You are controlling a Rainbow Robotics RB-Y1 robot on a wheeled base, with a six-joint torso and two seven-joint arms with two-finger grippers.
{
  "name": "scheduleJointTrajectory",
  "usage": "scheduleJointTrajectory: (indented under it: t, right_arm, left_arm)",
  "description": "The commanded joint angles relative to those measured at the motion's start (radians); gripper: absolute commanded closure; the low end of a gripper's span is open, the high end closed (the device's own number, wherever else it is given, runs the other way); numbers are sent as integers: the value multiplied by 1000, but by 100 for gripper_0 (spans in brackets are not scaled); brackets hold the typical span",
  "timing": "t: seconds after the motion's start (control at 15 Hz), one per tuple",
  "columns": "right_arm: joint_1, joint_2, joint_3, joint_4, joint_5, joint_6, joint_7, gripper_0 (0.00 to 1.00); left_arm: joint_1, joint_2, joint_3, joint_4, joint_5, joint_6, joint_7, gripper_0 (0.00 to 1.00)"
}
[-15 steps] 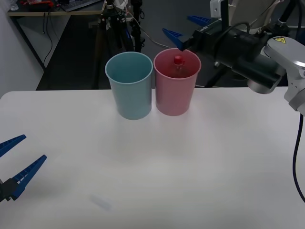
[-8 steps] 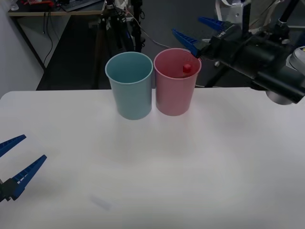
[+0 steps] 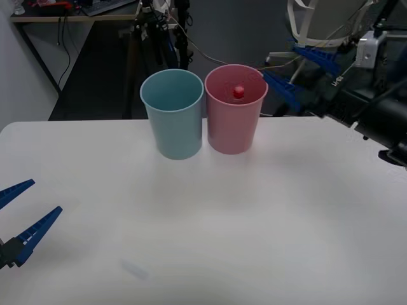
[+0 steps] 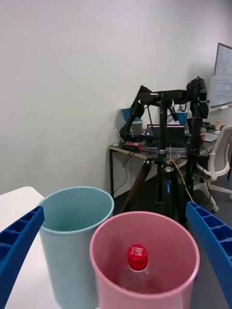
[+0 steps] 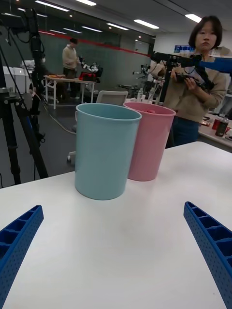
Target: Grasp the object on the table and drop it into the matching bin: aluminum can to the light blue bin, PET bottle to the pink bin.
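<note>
PET bottle (image 4: 137,270) sits inside the pink bin (image 3: 233,121), red cap up; looks upright, though the body is mostly hidden by the wall. Light blue bin (image 3: 174,117) just beside it at the far side of the table (image 3: 254,216). Right gripper (image 3: 304,71) hangs off the pink bin's right, fingers spread, holding nothing. Left gripper (image 3: 20,211) parked well above the table's near-left edge, fingers apart.
</note>
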Motion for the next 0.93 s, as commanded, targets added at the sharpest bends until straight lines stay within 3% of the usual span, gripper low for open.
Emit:
scheduleJointTrajectory:
  t: [0.07, 0.4, 0.47, 0.73, 0.93]
  right_arm:
    - [130, 0, -100, -98, 95, -24, -121, 0]
    - [279, 9, -166, -184, 146, -25, -170, 0]
    - [308, 34, -181, -197, 173, -31, -170, 0]
    - [409, 244, -321, -206, 365, -219, -190, 0]
    - [469, 297, -346, -209, 417, -272, -205, 0]
  left_arm:
    - [0, 0, 0, 0, 0, 0, 0, 0]
    - [0, 0, 0, 0, 0, 0, 0, 0]
    - [0, 0, 0, 0, 0, 0, 0, 0]
    - [0, 0, 0, 0, 0, 0, 0, 0]
    - [0, 0, 0, 0, 0, 0, 0, 0]
